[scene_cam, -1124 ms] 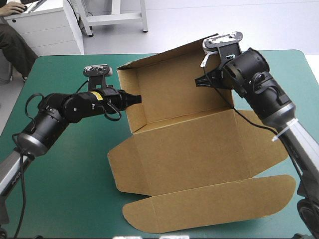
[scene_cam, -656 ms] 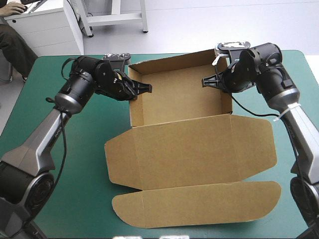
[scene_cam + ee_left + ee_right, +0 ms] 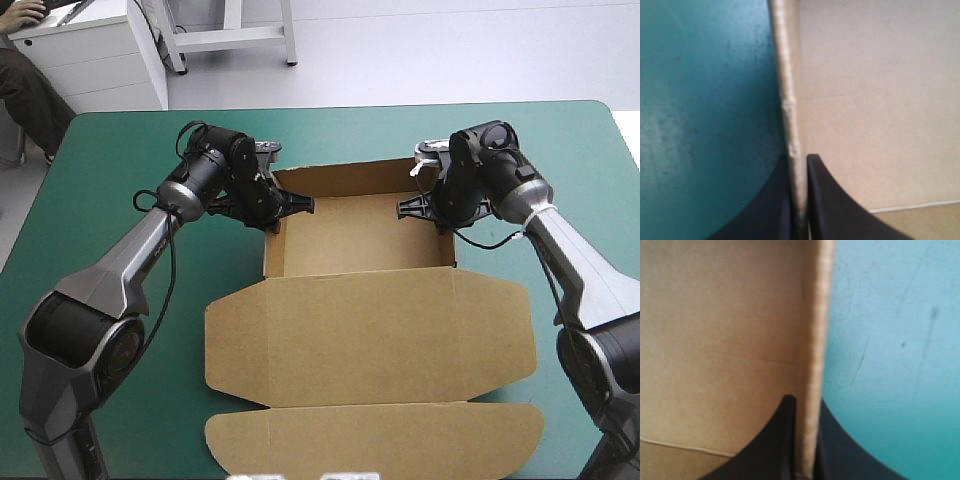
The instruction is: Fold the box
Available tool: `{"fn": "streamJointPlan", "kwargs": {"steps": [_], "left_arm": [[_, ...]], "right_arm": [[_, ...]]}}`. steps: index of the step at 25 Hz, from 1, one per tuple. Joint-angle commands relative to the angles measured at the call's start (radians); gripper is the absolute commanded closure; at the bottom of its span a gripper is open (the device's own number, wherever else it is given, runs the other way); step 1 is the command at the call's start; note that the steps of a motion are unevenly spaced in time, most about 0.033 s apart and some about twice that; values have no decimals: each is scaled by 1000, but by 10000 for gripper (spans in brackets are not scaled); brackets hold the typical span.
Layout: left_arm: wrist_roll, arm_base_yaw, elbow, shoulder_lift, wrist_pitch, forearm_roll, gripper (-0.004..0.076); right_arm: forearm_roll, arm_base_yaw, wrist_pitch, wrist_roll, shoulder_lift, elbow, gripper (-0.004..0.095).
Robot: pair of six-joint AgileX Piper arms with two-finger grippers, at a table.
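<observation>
box [image 3: 365, 330] on teal-green cover [image 3: 580, 150], left pincer [image 3: 302, 205] clamped on one side wall, right pincer [image 3: 404, 208] clamped opposite

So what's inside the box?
Nothing but its bare brown floor. The box is an open tray; the left gripper and right gripper each pinch a side wall, one finger inside. The teal-green cover under it is hidden by the board.

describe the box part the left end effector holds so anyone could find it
On the teal-green table cover sits a brown cardboard box, lid flat toward the near edge. Find its upright wall facing the table's left edge; only this wall has the left end effector clamped on it.
</observation>
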Motion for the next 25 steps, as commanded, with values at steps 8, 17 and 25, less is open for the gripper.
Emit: {"fn": "streamJointPlan", "kwargs": {"steps": [8,17,25], "left_arm": [[21,-13,-30,-49,-45,4,677],[21,-13,-30,-49,-34,4,268],[140,-13,-124,-49,16,34,234]], "right_arm": [[28,5,-10,-28,0,-26,860],[22,5,-10,-24,0,-26,380],[0,5,-2,13,-2,-70,54]]}}
